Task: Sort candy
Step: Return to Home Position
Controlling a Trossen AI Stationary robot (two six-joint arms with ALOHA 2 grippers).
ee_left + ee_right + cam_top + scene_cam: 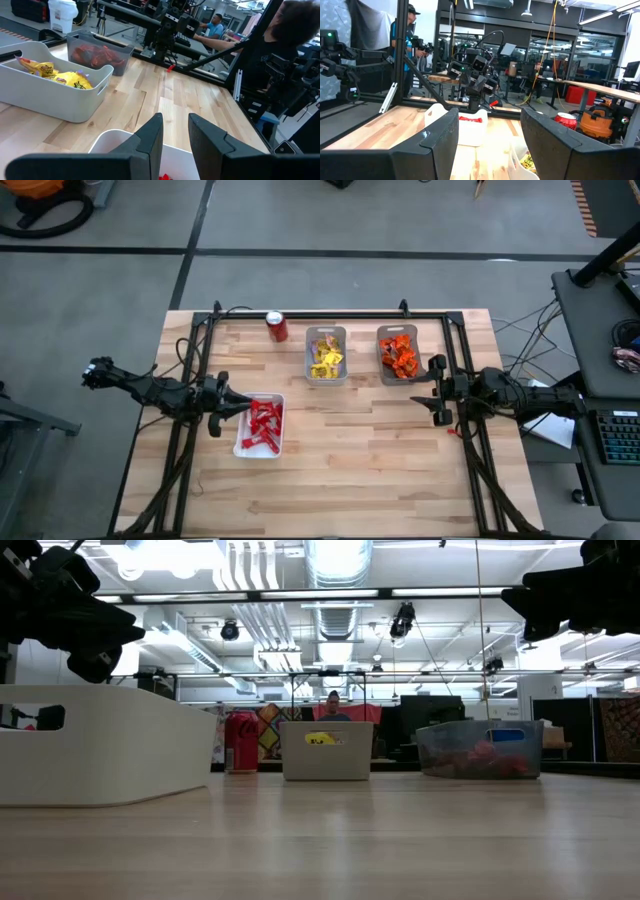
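Sorting looks done: red wrapped candy (264, 423) in your white plastic bin (258, 454) at 9 o'clock, yellow packets (326, 360) and orange packets (400, 358) at 12. Left tool (175, 117) hangs nearly shut, right tool (489, 112) half open, both empty.

Can (277, 327) stood at far edge of table (360, 465), just left of middle bin (326, 331); right bin (398, 329) beside that. Near bin (241, 442) sat forward, leftward. Candy (265, 423) lay in all three.
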